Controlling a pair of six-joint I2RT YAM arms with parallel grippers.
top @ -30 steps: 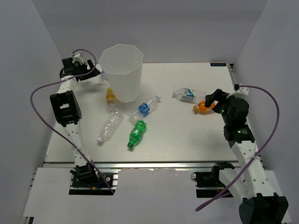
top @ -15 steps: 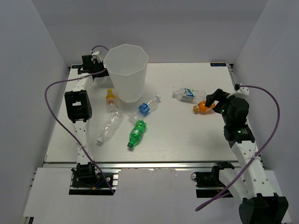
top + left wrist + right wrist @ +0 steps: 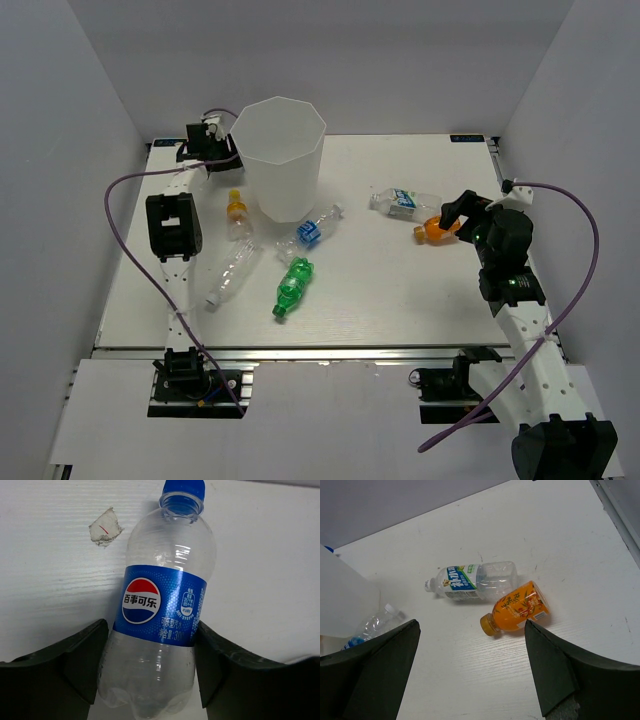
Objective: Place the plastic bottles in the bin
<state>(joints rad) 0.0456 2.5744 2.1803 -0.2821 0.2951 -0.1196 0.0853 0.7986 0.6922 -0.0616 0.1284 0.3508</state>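
My left gripper [image 3: 212, 142] sits at the back left, close to the left side of the tall white faceted bin [image 3: 283, 165]. In the left wrist view it [image 3: 150, 665] is shut on a clear Pepsi bottle [image 3: 162, 600] with a blue label and cap, over the white table. My right gripper [image 3: 457, 212] is open and empty, high above an orange bottle [image 3: 434, 229] that lies on its side. The right wrist view shows this orange bottle [image 3: 517, 609] ahead of the open gripper [image 3: 472, 670], next to a clear bottle [image 3: 472, 581] with a blue-green label.
On the table lie an orange-capped clear bottle [image 3: 237, 215], a clear bottle [image 3: 232, 272], a blue-labelled bottle [image 3: 315, 228] and a green bottle [image 3: 292, 286]. A small torn patch [image 3: 105, 526] marks the table. White walls stand on three sides.
My left gripper has moved right and closed on the Pepsi bottle, up against the bin. The bin has shifted a little to the right. The right arm has not moved.
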